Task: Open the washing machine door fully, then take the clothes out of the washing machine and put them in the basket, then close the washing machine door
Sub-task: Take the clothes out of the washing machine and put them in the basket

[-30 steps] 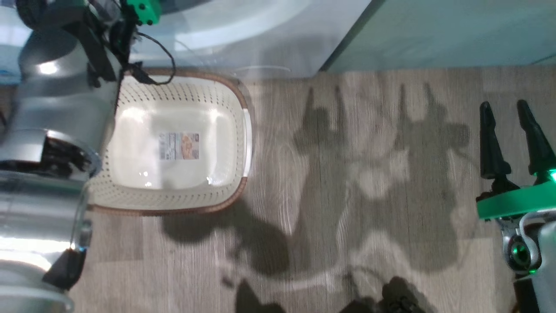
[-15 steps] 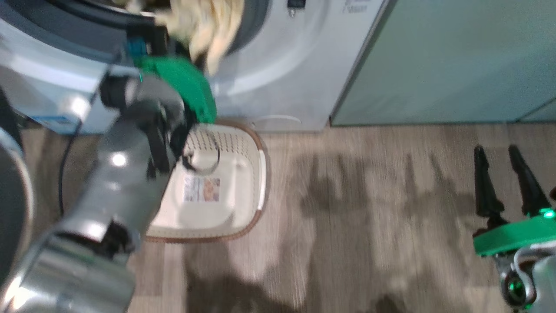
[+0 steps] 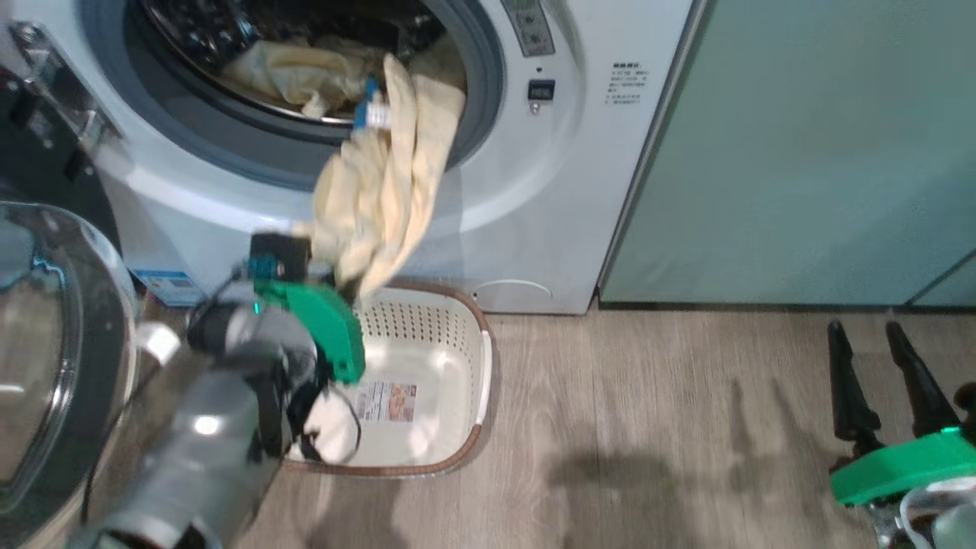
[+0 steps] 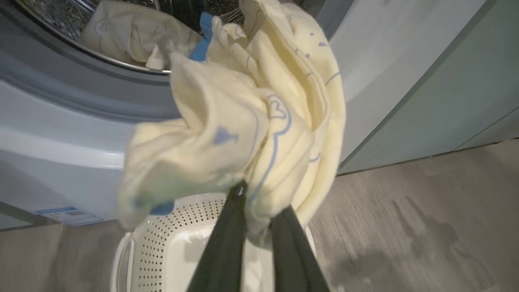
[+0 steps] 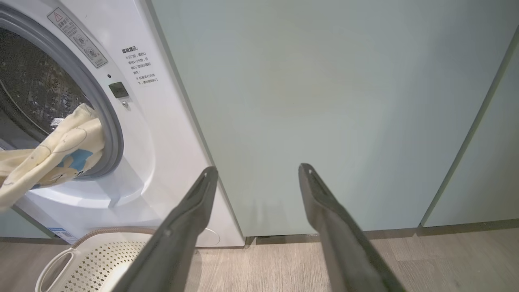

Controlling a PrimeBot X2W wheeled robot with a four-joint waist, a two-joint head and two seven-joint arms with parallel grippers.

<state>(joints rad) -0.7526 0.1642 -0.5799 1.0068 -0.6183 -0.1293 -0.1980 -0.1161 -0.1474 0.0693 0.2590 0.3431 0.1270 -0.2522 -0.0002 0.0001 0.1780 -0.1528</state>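
Note:
The white washing machine [image 3: 526, 191] stands open, and its door [image 3: 38, 358], with the domed glass, is swung out at the left. A pale yellow garment [image 3: 389, 191] with blue outlines trails from the drum over the grey gasket down to my left gripper [image 3: 345, 285]. That left gripper [image 4: 262, 202] is shut on the bunched fabric [image 4: 243, 134], just above the cream basket [image 3: 450, 335]. More yellow clothes [image 3: 290, 72] lie inside the drum. Low at the right, my right gripper [image 3: 865, 335] is open over the floor with nothing between its fingers [image 5: 190, 211].
Pale green cabinet doors [image 3: 801, 152] stand right of the washer, and a blue label [image 3: 171, 284] sits low on its front. Wood-look floor [image 3: 648, 427] stretches between the basket and my right gripper. The basket [image 5: 81, 259] rests against the washer's base.
The head camera has tilted up, bringing the washer and its door into the picture. My left gripper has drawn back from the drum toward the basket, pulling the garment out. The right gripper has moved up and across a little.

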